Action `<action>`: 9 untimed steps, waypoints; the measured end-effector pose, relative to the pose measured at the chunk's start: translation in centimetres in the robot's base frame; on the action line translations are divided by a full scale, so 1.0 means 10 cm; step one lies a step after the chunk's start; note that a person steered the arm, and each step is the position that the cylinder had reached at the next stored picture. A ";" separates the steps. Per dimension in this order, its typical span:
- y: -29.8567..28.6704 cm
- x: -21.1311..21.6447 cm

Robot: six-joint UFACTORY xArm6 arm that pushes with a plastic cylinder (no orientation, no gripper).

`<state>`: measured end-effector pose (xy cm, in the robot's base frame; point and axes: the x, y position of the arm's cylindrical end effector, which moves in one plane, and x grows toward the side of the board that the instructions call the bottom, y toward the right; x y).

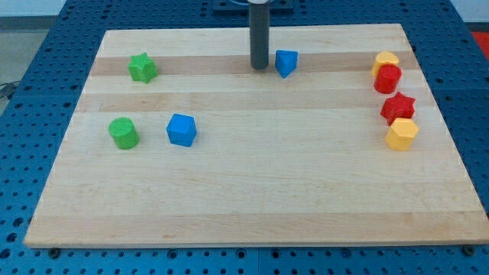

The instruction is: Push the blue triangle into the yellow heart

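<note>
The blue triangle [286, 63] lies near the view's top, right of the board's middle. My tip [260, 68] stands just to its left, with a small gap between them. The yellow heart [386, 59] sits at the view's far right near the top, touching the red cylinder [387, 79] just below it. The blue triangle is well to the left of the yellow heart.
A red star [398, 106] and a yellow hexagon [402, 134] sit below the red cylinder on the right. A green star [142, 68], a green cylinder [123, 133] and a blue cube-like block [182, 129] lie on the left of the wooden board [252, 198].
</note>
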<state>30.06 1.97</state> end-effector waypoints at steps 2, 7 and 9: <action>0.51 0.05; 1.26 0.28; 1.31 0.47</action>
<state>34.72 15.07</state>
